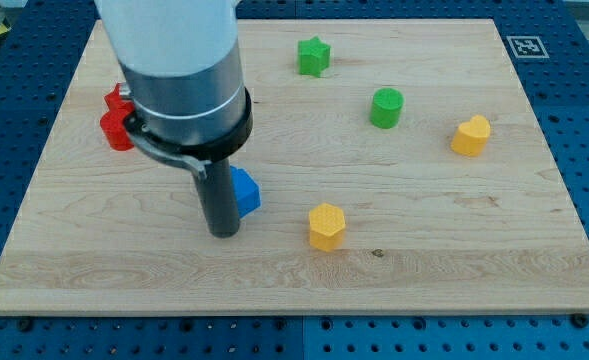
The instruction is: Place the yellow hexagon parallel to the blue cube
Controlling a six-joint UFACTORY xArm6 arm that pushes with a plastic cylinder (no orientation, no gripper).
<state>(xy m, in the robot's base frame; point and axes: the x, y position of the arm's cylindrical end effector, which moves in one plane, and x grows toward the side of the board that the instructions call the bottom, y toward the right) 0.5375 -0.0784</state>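
Note:
The yellow hexagon (326,225) lies on the wooden board (424,260), a little below the middle. The blue cube (245,191) sits to its left, partly hidden behind my rod. My tip (223,233) rests on the board just left of and below the blue cube, close to or touching it, and about a hundred pixels left of the yellow hexagon.
A green star (314,56) lies at the view's top, a green cylinder (386,107) right of the middle, and another yellow block (471,135) at the right. Red blocks (117,118) sit at the left, partly hidden by the arm's body (174,70).

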